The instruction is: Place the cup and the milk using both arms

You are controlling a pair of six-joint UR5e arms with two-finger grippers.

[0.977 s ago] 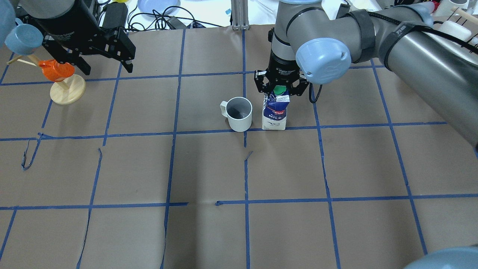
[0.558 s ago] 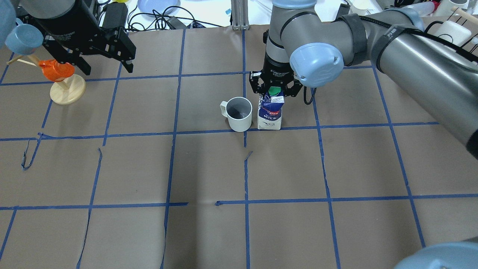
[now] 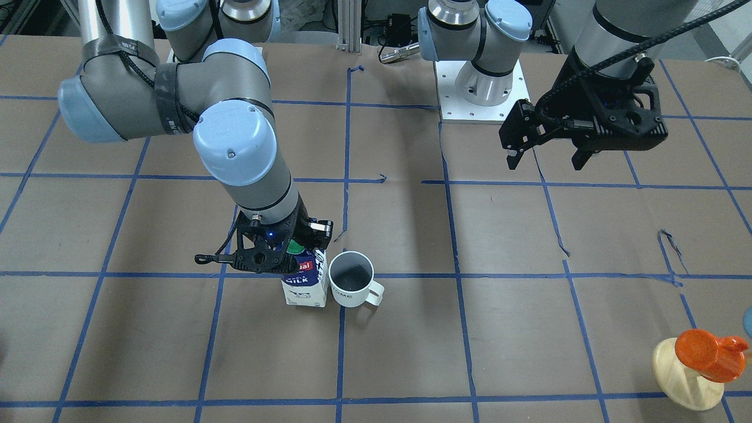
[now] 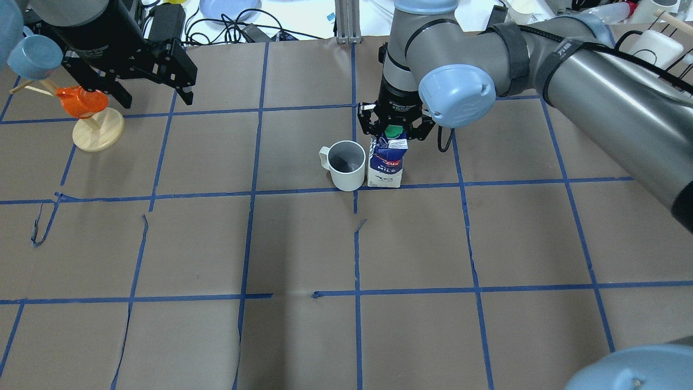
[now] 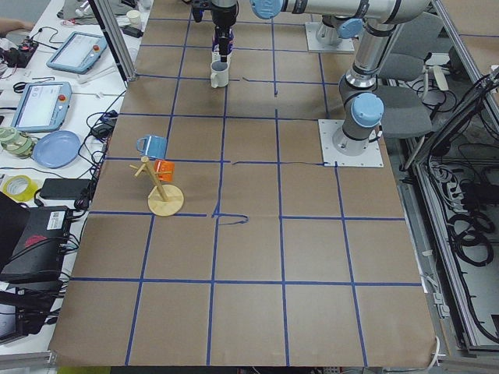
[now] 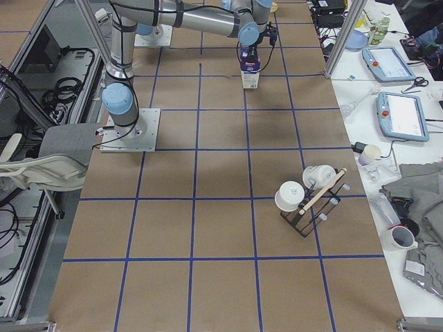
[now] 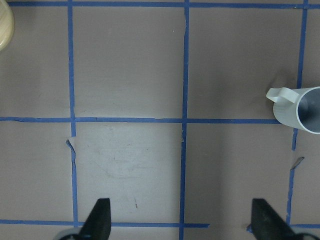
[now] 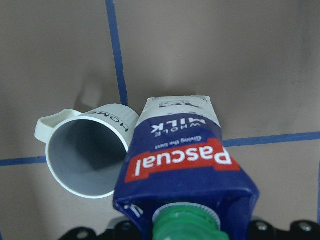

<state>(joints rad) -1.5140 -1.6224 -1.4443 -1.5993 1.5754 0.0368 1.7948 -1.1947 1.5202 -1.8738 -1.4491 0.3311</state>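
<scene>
Two items concern us: the milk (image 4: 386, 162) and the cup (image 4: 346, 164). Both stand upright around mid-length of the worktop, somewhat nearer the edge opposite the robot. The milk is just beside the cup, on the side toward the worktop's right end; we cannot confirm contact. The right gripper (image 4: 394, 130) is clamped on the carton's gabled top, one finger on each side of the green cap. The left gripper (image 3: 545, 160) hangs spread wide with nothing in it, well apart toward the left end.

Handling, in our judgement: the milk is a paperboard carton, tall on a narrow base, so it tips readily and its walls dent under excess force. If full, it is heavy. We hold it high at the stiff gable and keep it vertical. The cup is rigid, light and smooth. We take it across the rim wall or by the loop handle, which points toward the left end.

Against the earlier overhead frames, the milk and the right gripper are closer to the cup, and the clear gap is nearly gone. The cup and the left gripper are unchanged.
</scene>
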